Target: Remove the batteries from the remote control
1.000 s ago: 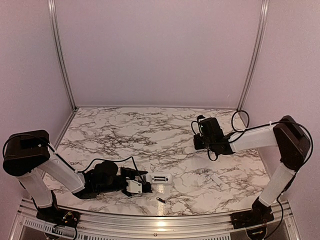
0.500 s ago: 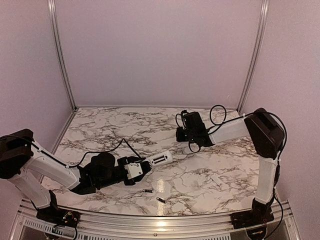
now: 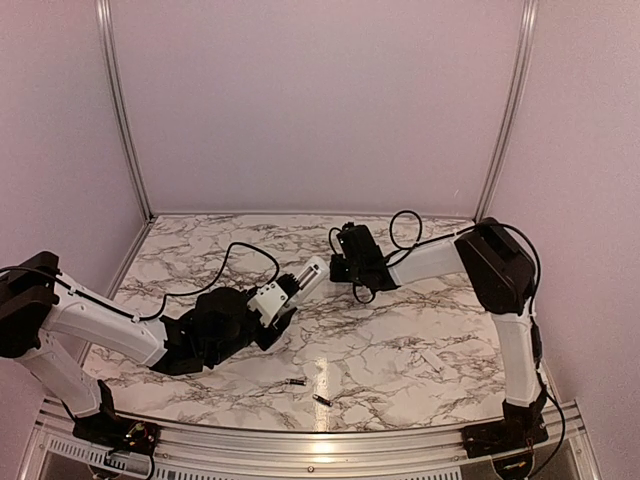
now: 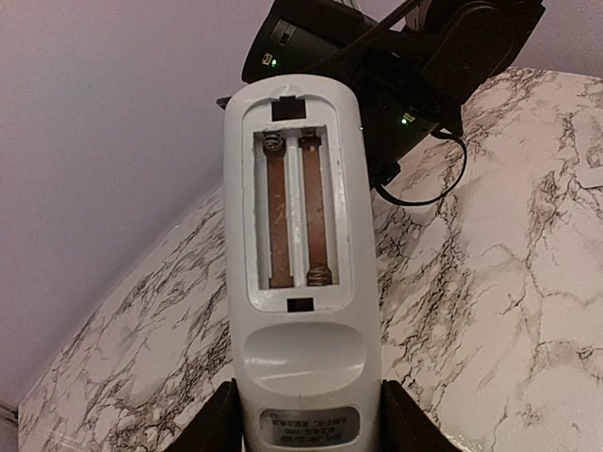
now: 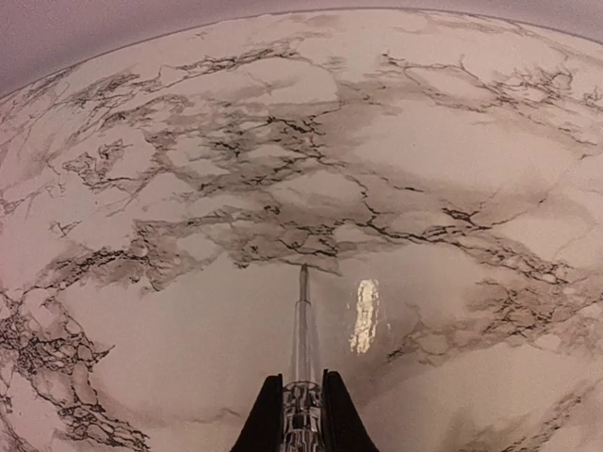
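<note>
Remote control (image 4: 301,339), near end clamped between left jaws; right jaws tight around thin stick (image 5: 302,311).

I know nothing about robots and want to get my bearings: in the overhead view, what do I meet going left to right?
Left gripper gripping the remote control → right gripper, shut on a thin stick → small white cover piece. The two batteries sit below the remote's span, so they are left out.

1. On the remote control (image 4: 300,273), below the open battery bay: one small label (image 4: 309,421) carrying lines of print, too fine to read.
2. No other text, brand or number is legible.
</note>
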Motion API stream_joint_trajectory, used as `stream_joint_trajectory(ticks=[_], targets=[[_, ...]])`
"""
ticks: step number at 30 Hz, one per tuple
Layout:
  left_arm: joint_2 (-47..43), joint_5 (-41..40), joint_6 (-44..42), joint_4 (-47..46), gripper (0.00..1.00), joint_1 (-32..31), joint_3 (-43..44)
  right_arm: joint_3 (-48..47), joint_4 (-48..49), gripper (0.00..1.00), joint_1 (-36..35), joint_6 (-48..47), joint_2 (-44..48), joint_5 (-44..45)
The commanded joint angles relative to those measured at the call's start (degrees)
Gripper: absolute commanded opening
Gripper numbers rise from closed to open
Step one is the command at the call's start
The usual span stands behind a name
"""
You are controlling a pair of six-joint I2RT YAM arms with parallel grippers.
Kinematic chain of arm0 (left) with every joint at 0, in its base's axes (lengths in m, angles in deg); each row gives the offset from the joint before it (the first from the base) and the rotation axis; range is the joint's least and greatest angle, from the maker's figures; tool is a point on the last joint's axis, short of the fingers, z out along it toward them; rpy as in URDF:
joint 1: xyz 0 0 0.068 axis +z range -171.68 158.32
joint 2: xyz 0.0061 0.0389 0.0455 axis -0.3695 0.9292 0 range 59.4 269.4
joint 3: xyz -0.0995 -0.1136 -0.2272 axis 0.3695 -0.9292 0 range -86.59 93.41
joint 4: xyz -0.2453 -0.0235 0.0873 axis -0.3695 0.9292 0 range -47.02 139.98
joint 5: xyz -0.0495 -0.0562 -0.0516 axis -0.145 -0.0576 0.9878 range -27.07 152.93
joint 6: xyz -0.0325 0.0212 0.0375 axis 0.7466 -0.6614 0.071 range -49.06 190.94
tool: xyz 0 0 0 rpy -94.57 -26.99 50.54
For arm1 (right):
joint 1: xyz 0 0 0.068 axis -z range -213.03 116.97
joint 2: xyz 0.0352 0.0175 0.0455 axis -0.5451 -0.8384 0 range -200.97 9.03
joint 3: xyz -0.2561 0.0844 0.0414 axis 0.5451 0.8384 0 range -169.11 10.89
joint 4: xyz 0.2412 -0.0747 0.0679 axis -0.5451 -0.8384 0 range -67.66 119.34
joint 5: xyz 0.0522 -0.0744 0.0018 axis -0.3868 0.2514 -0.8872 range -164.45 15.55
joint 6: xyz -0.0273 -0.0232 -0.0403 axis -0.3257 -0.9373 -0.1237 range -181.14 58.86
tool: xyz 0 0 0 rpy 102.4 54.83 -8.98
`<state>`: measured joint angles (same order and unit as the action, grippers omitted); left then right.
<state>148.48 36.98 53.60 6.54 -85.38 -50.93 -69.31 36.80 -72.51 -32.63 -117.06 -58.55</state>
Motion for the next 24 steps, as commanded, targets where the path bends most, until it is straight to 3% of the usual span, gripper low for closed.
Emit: stream_joint_trajectory(ticks=[1,7,13,24], targets=[[-1.49,-3.42,5.36,2.91,0.00,0.58,1.33,-2.84,-3.81,0.11,-1.82,1.08,-2.70,1.14],[-1.72,-4.37,5.71,3.22,0.00,0.68,1.42,-3.46,-5.87,0.14,-2.98,2.05,-3.77,1.96],[-2.10,-5.34,6.29,3.74,0.00,0.77,1.54,-3.74,-7.29,0.24,-4.09,2.76,-4.11,3.25],[-1.43,-6.69,7.06,4.73,0.00,1.11,2.32,-4.56,-9.30,0.22,-4.24,3.78,-4.19,3.82]])
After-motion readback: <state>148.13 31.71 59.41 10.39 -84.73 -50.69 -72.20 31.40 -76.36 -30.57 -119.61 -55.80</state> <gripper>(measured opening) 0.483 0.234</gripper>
